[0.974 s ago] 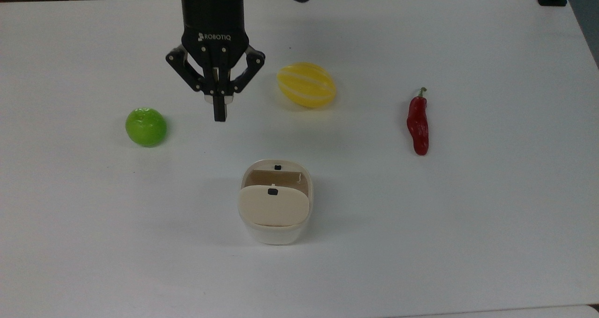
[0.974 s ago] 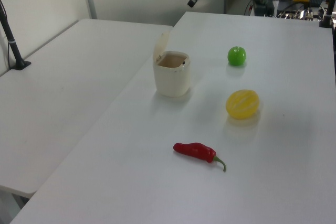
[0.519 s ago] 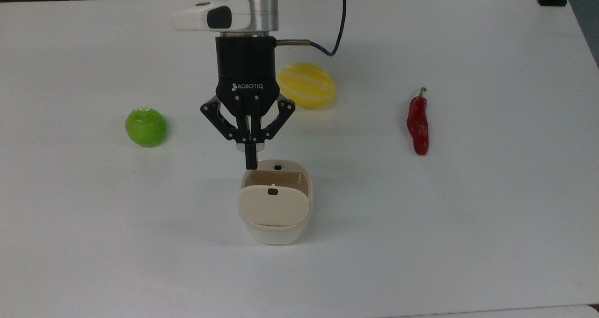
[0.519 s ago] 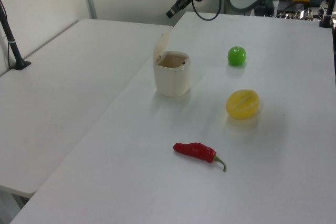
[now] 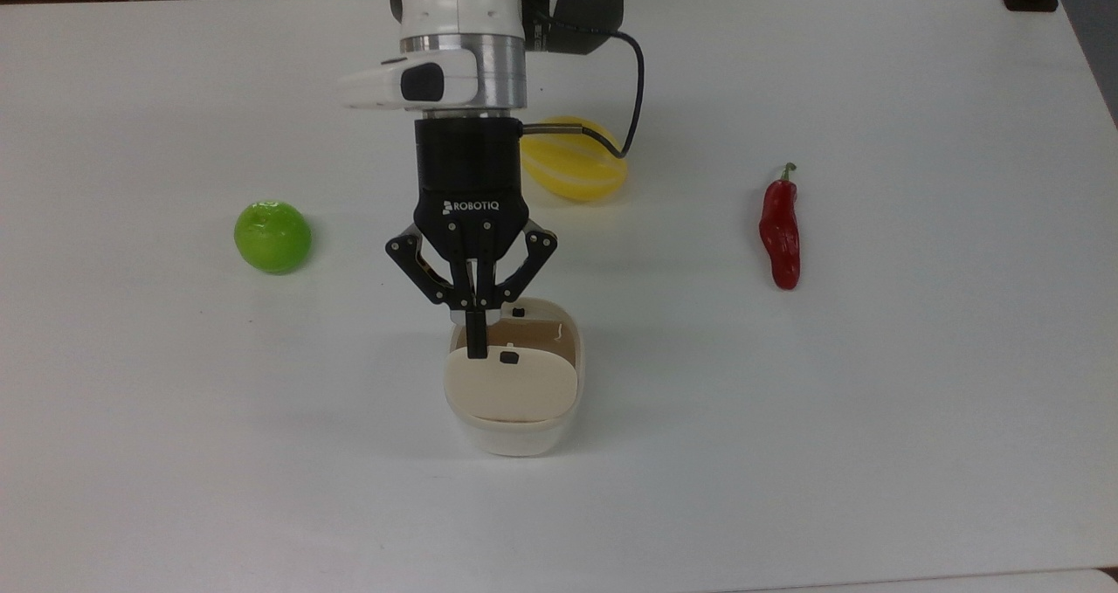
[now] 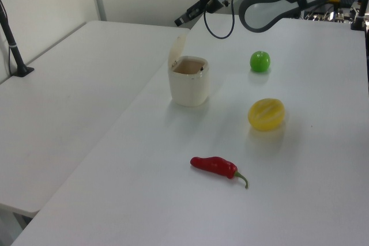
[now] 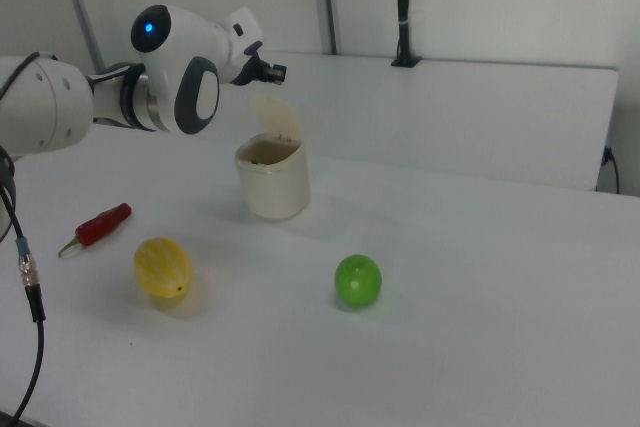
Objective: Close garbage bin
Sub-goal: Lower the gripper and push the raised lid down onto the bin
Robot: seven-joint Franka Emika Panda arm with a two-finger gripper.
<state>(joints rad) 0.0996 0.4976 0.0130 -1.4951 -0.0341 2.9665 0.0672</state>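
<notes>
The garbage bin (image 5: 511,440) is a small cream-white tub near the middle of the table, open, with its beige lid (image 5: 512,389) standing up on the hinge. The left view shows the bin (image 6: 188,84) with the lid (image 6: 176,50) raised at its far left side. In the right view the lid (image 7: 277,118) rises behind the bin (image 7: 272,187). My gripper (image 5: 476,348) is shut, with nothing held. In the top view its tips lie over the bin's opening, just left of the lid's black mark. In the left view the gripper (image 6: 179,23) hangs above the lid, apart from it.
A green apple (image 5: 272,237) lies at the top view's left. A yellow melon (image 5: 583,174) sits behind the arm, and a red chilli pepper (image 5: 780,230) lies at the top view's right. A second white table (image 6: 69,102) adjoins at the left view's left.
The arm has moved from the far side of the table toward the bin, its shut fingers now over the bin's opening by the lid. The bin and lid have not moved.
</notes>
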